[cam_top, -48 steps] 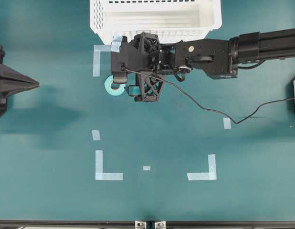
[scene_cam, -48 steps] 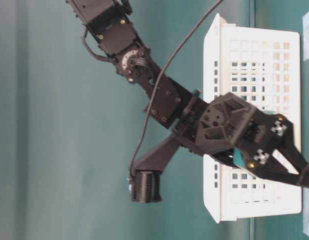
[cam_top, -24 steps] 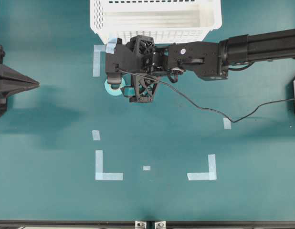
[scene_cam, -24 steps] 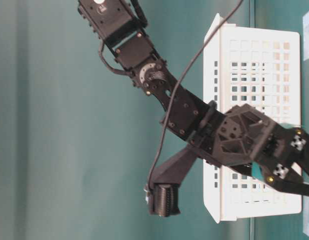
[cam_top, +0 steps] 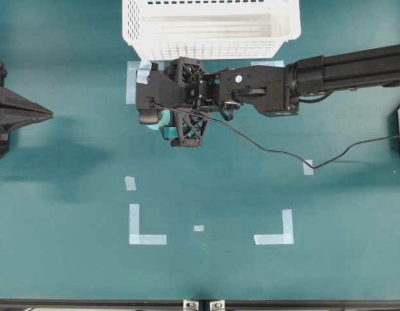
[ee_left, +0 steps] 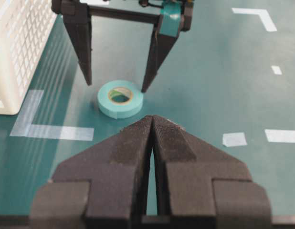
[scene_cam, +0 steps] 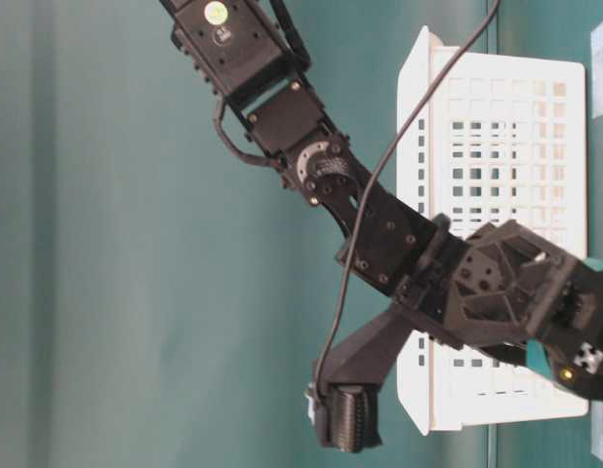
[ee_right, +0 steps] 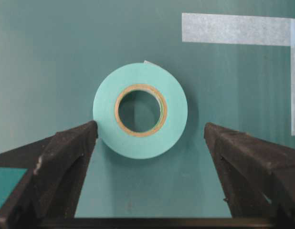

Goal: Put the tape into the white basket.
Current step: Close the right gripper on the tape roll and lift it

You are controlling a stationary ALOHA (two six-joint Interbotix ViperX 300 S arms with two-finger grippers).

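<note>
Tape [ee_right: 140, 110] flat on the table between the wide-spread fingers [ee_right: 66, 157] of the right gripper [ee_right: 150, 138], beside the white basket [cam_top: 210, 45]; left gripper [ee_left: 152, 125] fully closed, empty.

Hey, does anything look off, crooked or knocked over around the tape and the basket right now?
Nothing stands out. The tape lies flat on the table, intact, between the open right gripper's fingers. The white basket stands upright beside it, and the left gripper is shut, away from both.
</note>
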